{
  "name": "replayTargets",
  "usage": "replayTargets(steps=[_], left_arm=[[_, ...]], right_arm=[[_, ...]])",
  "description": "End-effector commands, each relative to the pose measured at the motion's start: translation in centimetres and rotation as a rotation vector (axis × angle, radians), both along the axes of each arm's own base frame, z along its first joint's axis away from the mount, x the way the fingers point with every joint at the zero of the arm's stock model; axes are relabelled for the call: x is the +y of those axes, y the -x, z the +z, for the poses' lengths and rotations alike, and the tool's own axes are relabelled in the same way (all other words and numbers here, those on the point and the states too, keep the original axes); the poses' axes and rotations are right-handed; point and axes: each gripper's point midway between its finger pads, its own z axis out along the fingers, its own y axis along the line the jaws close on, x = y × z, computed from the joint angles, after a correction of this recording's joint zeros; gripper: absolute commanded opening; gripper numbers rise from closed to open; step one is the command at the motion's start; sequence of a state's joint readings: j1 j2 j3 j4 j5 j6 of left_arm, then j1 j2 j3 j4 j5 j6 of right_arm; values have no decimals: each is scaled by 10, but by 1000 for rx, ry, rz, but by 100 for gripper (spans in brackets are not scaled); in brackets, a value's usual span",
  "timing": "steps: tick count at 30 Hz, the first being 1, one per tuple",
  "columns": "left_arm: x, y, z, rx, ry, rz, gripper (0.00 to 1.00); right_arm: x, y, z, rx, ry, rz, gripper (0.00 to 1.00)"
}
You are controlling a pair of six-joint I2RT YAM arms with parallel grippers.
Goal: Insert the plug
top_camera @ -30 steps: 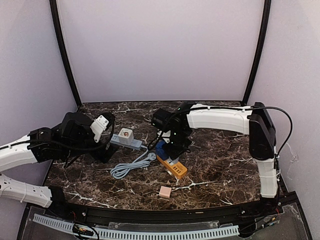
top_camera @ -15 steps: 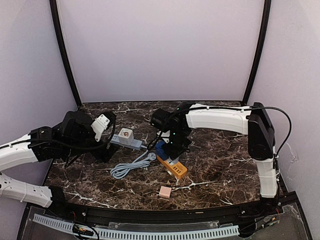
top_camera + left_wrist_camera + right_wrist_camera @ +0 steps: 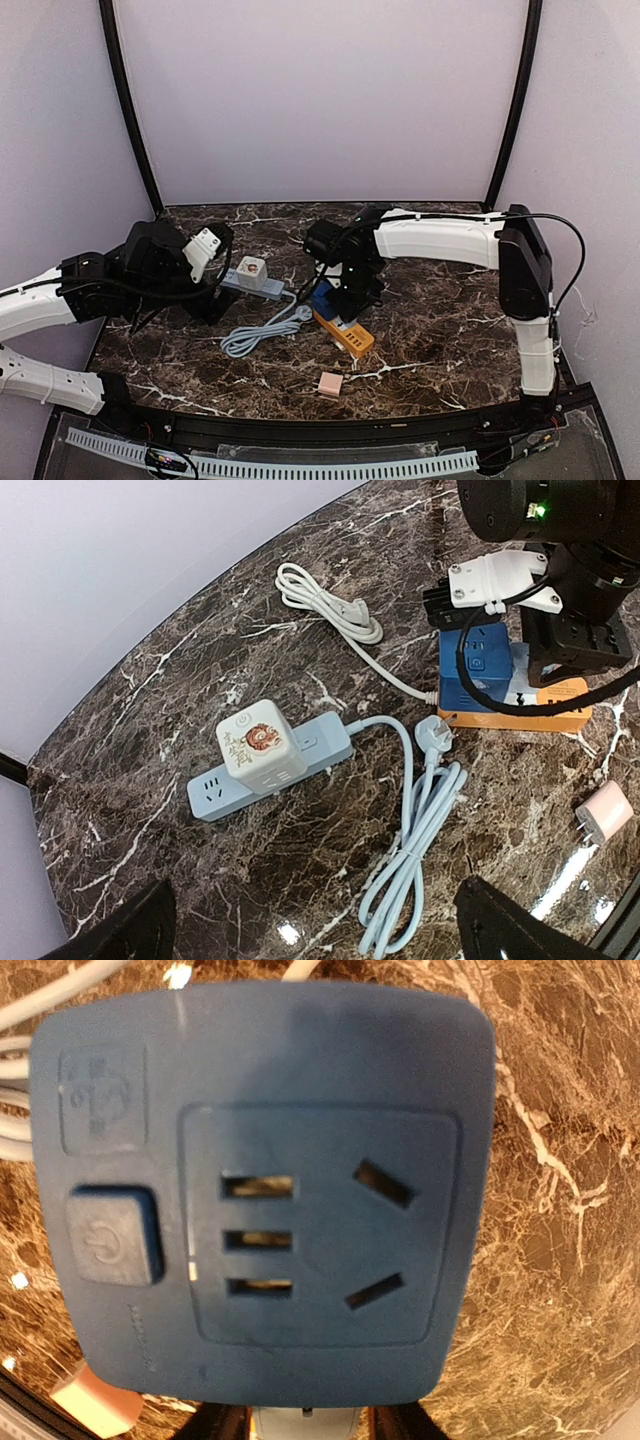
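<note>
A blue cube plug [image 3: 270, 1190], with sockets and a power button on top, fills the right wrist view. It sits on the orange power strip [image 3: 350, 337], seen as blue cube plug [image 3: 478, 662] in the left wrist view. My right gripper [image 3: 345, 292] is down beside it. Only the finger [image 3: 222, 1426] bases show below the cube's edge, either side of a pale grey piece [image 3: 308, 1425]; the tips are hidden. My left gripper [image 3: 325, 930] hangs wide open above the marble, holding nothing.
A light-blue power strip [image 3: 205, 788] carries a white cube adapter [image 3: 258, 745], and its coiled cord with a loose plug [image 3: 435, 735] lies beside it. A white cord [image 3: 330, 605] runs off the orange strip. A pink adapter [image 3: 329, 384] lies near the front edge.
The right wrist has shifted very slightly beside the blue cube. The left arm and the things on the table have not moved.
</note>
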State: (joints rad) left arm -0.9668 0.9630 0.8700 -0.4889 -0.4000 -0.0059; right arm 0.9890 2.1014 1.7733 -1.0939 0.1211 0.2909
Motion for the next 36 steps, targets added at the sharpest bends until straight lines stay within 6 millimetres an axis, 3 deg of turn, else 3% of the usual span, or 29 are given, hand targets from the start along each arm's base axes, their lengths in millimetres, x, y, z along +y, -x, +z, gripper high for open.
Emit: replayTargets(steps=[1, 8, 13, 20, 23, 28, 31, 36], left_arm=[[-2, 3, 9, -4, -12, -41, 99], [-6, 8, 7, 6, -35, -99, 99], [-22, 23, -1, 30, -40, -251, 99], [-48, 33, -26, 77, -62, -408, 99], [-63, 33, -28, 70, -45, -465, 99], [-93, 55, -39, 128, -71, -717, 99], [-107, 70, -49, 193, -81, -848, 94], [-126, 81, -72, 264, -164, -1005, 90]], right_arm=[[-8, 7, 8, 5, 32, -6, 44], [-1, 4, 32, -17, -17, -30, 57], [-6, 8, 57, -35, -68, -83, 66], [-34, 24, 72, -49, -100, -172, 80], [-50, 29, 79, -64, -106, -228, 85], [-66, 36, 86, -76, -141, -296, 87], [-73, 37, 89, -85, -143, -324, 87], [-79, 42, 88, -84, -167, -359, 87]])
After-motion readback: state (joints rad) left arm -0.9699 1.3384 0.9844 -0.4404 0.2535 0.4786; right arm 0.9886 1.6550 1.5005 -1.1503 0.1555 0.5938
